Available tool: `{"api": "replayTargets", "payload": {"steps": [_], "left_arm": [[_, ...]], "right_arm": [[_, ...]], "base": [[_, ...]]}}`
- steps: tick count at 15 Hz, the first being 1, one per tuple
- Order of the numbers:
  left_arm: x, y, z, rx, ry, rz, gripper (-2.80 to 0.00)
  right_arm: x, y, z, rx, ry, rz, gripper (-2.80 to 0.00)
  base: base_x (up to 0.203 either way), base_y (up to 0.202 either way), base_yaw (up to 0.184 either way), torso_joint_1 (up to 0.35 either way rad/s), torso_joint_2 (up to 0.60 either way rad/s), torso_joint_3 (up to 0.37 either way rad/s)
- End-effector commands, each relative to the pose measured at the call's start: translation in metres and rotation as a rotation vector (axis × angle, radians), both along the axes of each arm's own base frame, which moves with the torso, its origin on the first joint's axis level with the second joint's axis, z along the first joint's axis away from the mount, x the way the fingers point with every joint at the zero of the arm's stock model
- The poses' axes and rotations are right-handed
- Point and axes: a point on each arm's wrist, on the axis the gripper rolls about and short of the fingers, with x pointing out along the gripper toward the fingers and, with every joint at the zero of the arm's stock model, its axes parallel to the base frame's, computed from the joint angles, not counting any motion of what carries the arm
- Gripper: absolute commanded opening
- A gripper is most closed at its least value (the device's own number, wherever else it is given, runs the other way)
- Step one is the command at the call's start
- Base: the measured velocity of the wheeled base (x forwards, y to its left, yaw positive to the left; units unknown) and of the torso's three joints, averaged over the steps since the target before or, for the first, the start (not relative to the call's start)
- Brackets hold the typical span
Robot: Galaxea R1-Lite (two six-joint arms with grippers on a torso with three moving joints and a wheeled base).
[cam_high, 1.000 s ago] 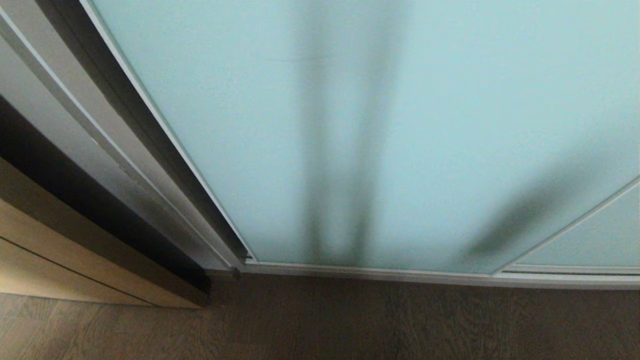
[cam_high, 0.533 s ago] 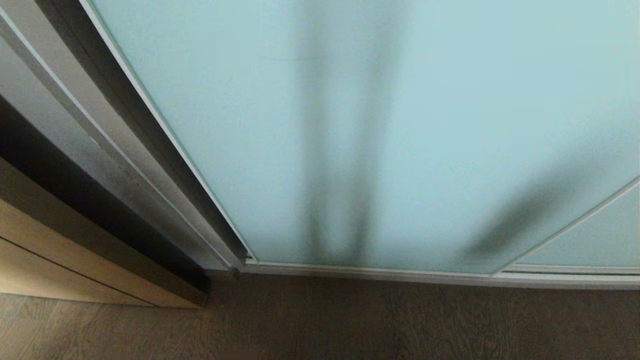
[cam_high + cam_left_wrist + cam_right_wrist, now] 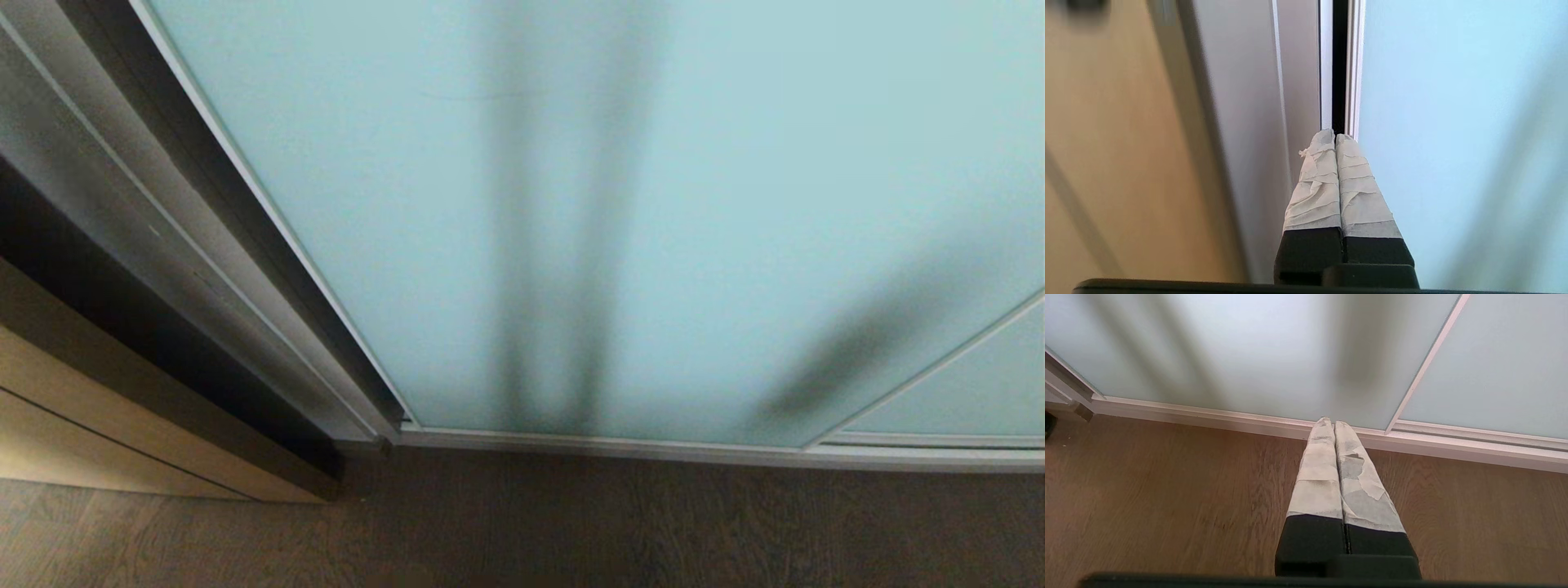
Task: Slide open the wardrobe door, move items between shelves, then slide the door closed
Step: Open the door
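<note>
**A:** Where the frosted pane fills most of the head view, is that the sliding wardrobe door [image 3: 653,229]?

**B:** Yes. It is a pale blue-green glass panel with a thin silver-white frame [image 3: 571,442], standing closed against the grey metal jamb [image 3: 163,212] on the left. Its bottom rail meets the brown wood floor [image 3: 571,523].

**A:** How many panels can you count?

**B:** Two. A second glass panel [image 3: 963,392] shows at the lower right, set off from the first by a slanting frame strip. Dark vertical shadows lie across the glass.

**A:** And the left gripper [image 3: 1335,136]?

**B:** In its wrist view the two tape-wrapped fingers [image 3: 1314,183] are pressed flat together, with nothing between them. The tips point at the dark slit between the door's frame edge and the jamb, close to it; whether they touch the metal I cannot tell.

**A:** What about the right gripper [image 3: 1329,422]?

**B:** The same posture: two taped fingers [image 3: 1318,477] closed tight on each other, empty. It hangs over the floor, tips aimed near the bottom rail where the two panels meet, clear of the glass.

**A:** Anything beside the jamb?

**B:** One tan wooden cabinet front [image 3: 73,408], left of a dark recess. Neither arm appears in the head view.
</note>
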Motion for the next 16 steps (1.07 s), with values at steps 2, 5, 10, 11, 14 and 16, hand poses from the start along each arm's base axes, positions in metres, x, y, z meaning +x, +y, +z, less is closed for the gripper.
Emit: {"api": "replayTargets", "payload": {"steps": [2, 5, 10, 11, 14, 16], "left_arm": [[0.047, 0.0, 0.037, -0.027, -0.085, -0.013, -2.8], [0.067, 0.0, 0.049, -0.032, -0.143, -0.013, -2.8], [0.108, 0.002, 0.069, -0.072, -0.172, 0.062, -2.8], [0.117, 0.002, 0.071, -0.078, -0.163, 0.069, -2.8], [0.136, 0.0, 0.072, -0.08, -0.131, 0.047, -2.8], [0.142, -0.007, 0.071, -0.082, -0.113, -0.01, -2.8]], "right_arm": [[0.0, 0.0, 0.0, 0.0, -0.001, 0.0, -2.8], [0.0, 0.0, 0.0, 0.0, -0.001, 0.0, -2.8], [0.0, 0.0, 0.0, 0.0, -0.001, 0.0, -2.8], [0.0, 0.0, 0.0, 0.0, -0.001, 0.001, -2.8], [0.0, 0.0, 0.0, 0.0, -0.001, 0.0, -2.8], [0.0, 0.0, 0.0, 0.0, -0.001, 0.0, -2.8]], "base": [[0.0, 0.0, 0.0, 0.0, 0.0, 0.0], [0.0, 0.0, 0.0, 0.0, 0.0, 0.0], [0.0, 0.0, 0.0, 0.0, 0.0, 0.0], [0.0, 0.0, 0.0, 0.0, 0.0, 0.0], [0.0, 0.0, 0.0, 0.0, 0.0, 0.0], [0.0, 0.0, 0.0, 0.0, 0.0, 0.0]]}}
